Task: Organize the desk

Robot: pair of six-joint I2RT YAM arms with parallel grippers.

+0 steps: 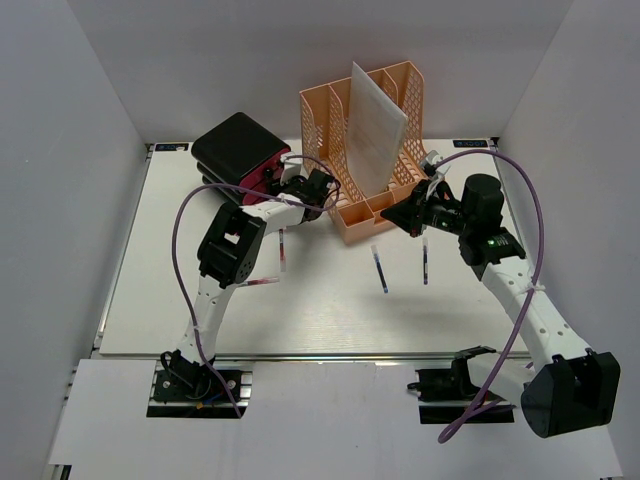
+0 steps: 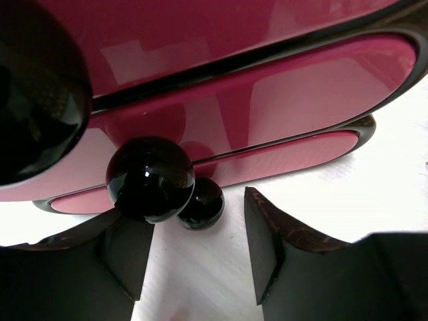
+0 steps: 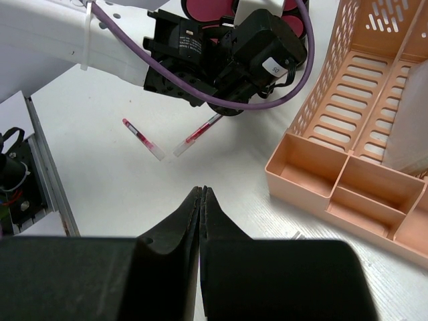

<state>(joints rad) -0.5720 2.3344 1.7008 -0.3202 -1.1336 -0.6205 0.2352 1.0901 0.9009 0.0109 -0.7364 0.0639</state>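
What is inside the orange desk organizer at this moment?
A white sheet stands tilted in the tall slots of the orange organizer. The low front trays that show look empty. The slot floors behind the sheet are covered.

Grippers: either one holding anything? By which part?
Nothing held. Left gripper is open beside the drawer knob, not clamped on it; right gripper is shut on nothing.

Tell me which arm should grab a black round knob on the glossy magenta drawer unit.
Left. The left gripper is open right at a black round knob on the glossy magenta drawer unit; the right gripper is shut, over by the peach plastic organizer.
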